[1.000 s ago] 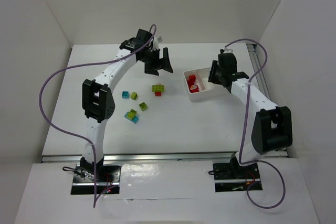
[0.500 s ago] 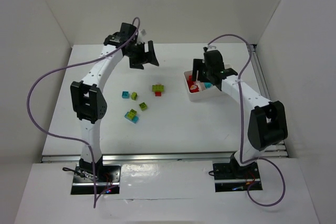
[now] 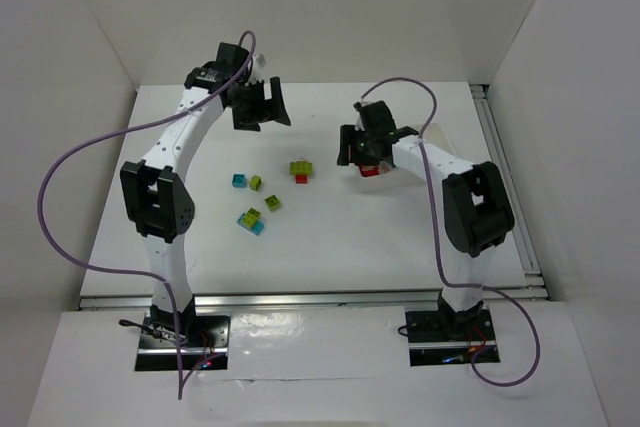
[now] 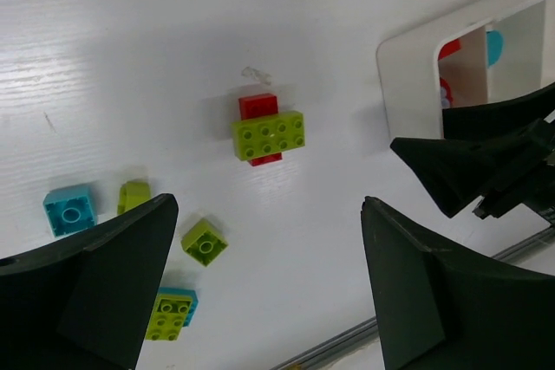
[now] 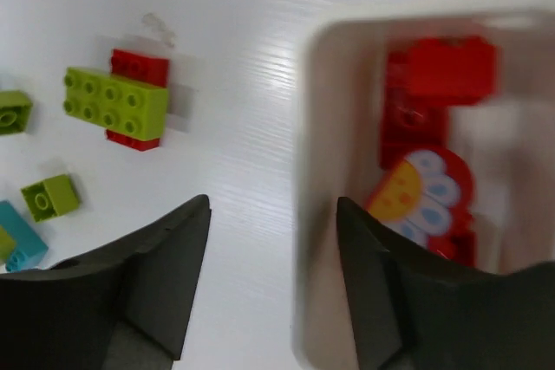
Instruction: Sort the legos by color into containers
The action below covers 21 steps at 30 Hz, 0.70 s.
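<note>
- White tabletop, white walls round it, metal rail along near edge.
- Top view: right arm covers most of the tray; only a bit of red shows by right gripper.
- R wrist view fills that in: tray end compartment holds red bricks + rounded red piece w/ yellow & pale print, too blurred to read. R jaws spread, nothing between, over tray's edge.
- L wrist view only: cyan piece in next compartment, past divider.
- High over table, left gripper, jaws wide, empty.
- Loose, apart from tray: green-on-red brick, cyan brick, rounded green piece, small green brick, green-on-cyan stack.
</note>
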{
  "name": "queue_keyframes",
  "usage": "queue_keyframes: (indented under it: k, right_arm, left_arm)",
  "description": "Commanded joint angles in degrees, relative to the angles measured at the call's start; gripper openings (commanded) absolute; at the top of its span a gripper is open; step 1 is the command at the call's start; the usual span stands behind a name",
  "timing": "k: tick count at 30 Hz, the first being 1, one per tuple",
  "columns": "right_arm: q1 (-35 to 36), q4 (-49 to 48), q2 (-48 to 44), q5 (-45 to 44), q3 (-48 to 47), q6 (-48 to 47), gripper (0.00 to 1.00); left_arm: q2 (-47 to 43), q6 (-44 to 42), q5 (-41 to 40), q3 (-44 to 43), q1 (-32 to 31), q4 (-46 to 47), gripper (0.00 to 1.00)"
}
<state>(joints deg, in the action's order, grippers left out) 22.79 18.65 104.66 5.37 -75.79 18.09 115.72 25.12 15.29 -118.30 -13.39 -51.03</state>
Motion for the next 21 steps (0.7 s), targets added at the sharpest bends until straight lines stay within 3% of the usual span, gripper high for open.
queue_keyframes:
  k: [1, 3, 6, 11, 13, 16, 21]
  right_arm:
    - [3.58, -3.71, 2.29, 5.70, -6.64, 1.07, 0.61]
    - [5.33, -3.71, 6.14, 5.71, -12.24, 1.07, 0.46]
    - [5.95, -2.14, 11.94, 4.57, -21.98, 1.07, 0.42]
    - [6.48, 4.54, 13.82, -2.89, -29.77, -0.85, 0.67]
    - [7.88, 4.55, 10.75, -5.27, -28.11, -1.65, 0.71]
    - [11.83, 5.16, 7.06, -9.75, -25.99, -4.55, 0.68]
    - [20.53, 8.59, 6.43, -8.27, -23.01, -6.31, 0.73]
  left_arm:
    - [-3.74, -1.66, -3.50, 1.58, 0.56, -0.30, 0.96]
    - [-4.53, 0.88, -10.08, 4.37, 1.08, -0.91, 0.98]
    - [-7.25, 2.56, -12.74, 8.77, 3.62, -0.92, 0.99]
    - [-10.86, 3.26, -12.74, 12.56, 6.44, -0.30, 0.99]
    - [-10.87, 3.26, -12.74, 12.57, 6.97, 0.22, 0.99]
    - [-12.09, 3.96, -14.23, 12.05, 7.59, 0.22, 0.99]
    - [-17.00, 8.87, -18.62, 13.97, 10.74, 0.22, 1.00]
